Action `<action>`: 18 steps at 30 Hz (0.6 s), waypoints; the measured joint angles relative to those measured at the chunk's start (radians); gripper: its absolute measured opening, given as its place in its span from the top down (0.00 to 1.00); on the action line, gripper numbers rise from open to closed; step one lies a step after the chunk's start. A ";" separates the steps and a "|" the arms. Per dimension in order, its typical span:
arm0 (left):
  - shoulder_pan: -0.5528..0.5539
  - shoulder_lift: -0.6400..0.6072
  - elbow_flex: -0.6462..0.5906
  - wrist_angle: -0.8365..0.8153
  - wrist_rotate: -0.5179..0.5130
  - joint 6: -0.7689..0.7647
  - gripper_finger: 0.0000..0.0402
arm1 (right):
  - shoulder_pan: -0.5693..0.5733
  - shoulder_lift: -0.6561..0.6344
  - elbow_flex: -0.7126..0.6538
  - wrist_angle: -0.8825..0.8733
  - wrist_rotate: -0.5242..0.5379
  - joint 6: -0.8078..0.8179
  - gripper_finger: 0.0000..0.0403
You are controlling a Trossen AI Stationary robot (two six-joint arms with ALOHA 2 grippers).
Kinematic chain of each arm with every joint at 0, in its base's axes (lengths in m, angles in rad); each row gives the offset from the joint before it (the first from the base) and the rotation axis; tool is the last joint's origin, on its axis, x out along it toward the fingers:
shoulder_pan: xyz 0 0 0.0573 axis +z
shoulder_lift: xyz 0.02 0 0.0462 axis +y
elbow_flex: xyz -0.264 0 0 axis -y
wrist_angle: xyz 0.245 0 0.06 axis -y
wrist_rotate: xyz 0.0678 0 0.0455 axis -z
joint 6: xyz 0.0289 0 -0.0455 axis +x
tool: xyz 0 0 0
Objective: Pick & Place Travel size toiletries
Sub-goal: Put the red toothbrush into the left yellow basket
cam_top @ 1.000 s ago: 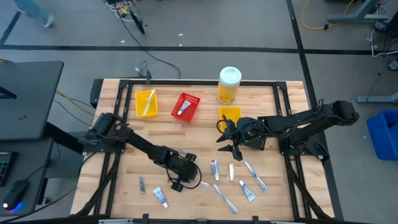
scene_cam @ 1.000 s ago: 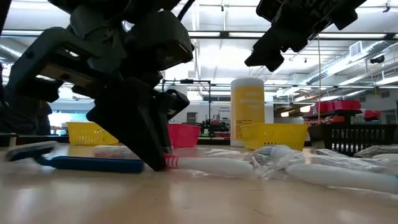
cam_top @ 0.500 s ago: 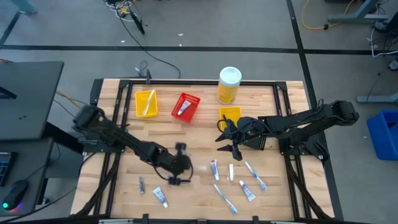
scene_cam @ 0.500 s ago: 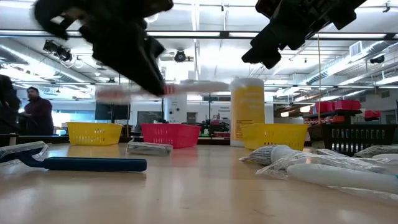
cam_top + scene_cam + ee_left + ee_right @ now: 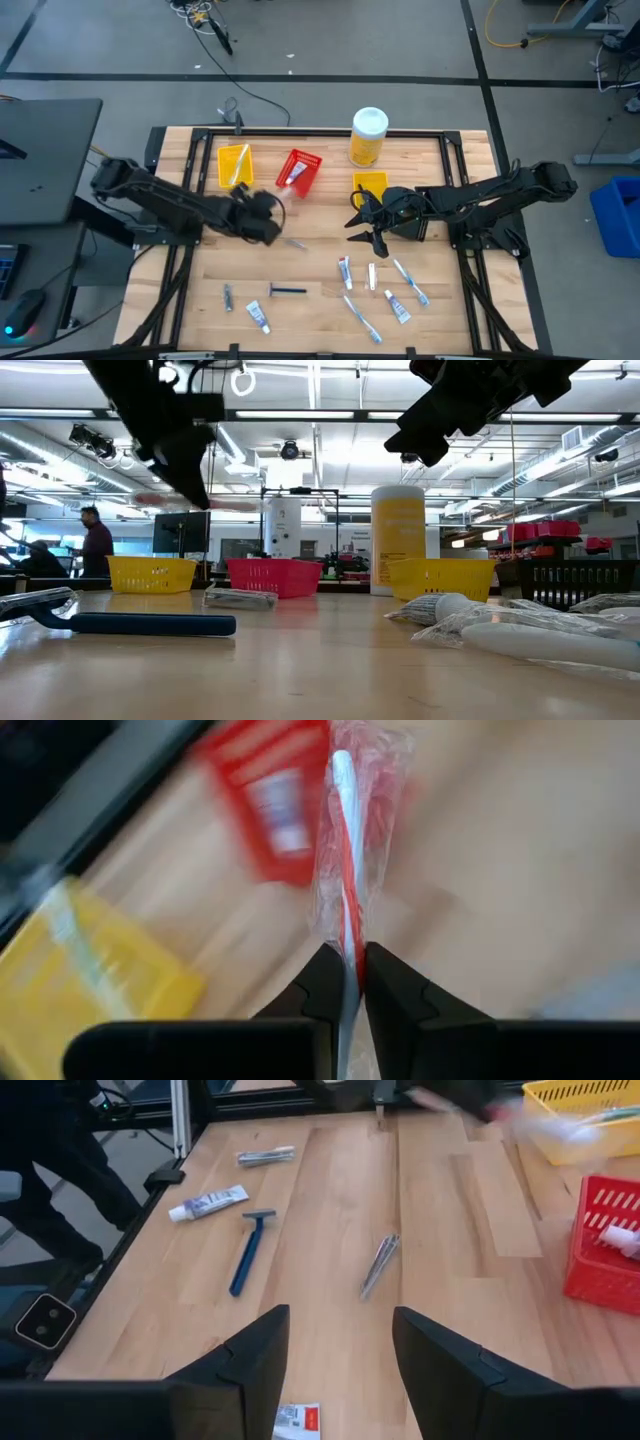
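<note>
Left wrist view: left claw [image 5: 345, 982] pinches a wrapped toothbrush [image 5: 345, 870] in the air near the red bin [image 5: 298, 171]. Right claw [image 5: 362, 226] hangs spread above the counter [image 5: 310, 265], beside a yellow bin [image 5: 371, 184].

You will find no legible text, brand, number or sign in any view. The printing on the toothpaste tube [image 5: 208, 1203], which lies well ahead of the right gripper [image 5: 335, 1370], shows only as blurred dark marks, and the packet [image 5: 297, 1421] just below that gripper's fingers bears a red patch with marks too small to read. The yellow bottle [image 5: 398, 540] shows no readable lettering.
</note>
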 joint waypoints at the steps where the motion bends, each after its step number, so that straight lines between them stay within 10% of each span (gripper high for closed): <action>1: 0.025 -0.014 -0.016 -0.020 -0.023 -0.074 0.92 | 0.000 0.000 0.000 0.000 0.000 0.000 0.53; 7: 0.218 -0.071 -0.112 -0.110 -0.119 -0.217 0.92 | 0.000 0.000 0.000 0.001 0.000 -0.001 0.52; 18: 0.578 -0.075 -0.286 0.383 -0.133 0.218 0.91 | 0.000 0.000 0.000 0.008 0.000 -0.004 0.53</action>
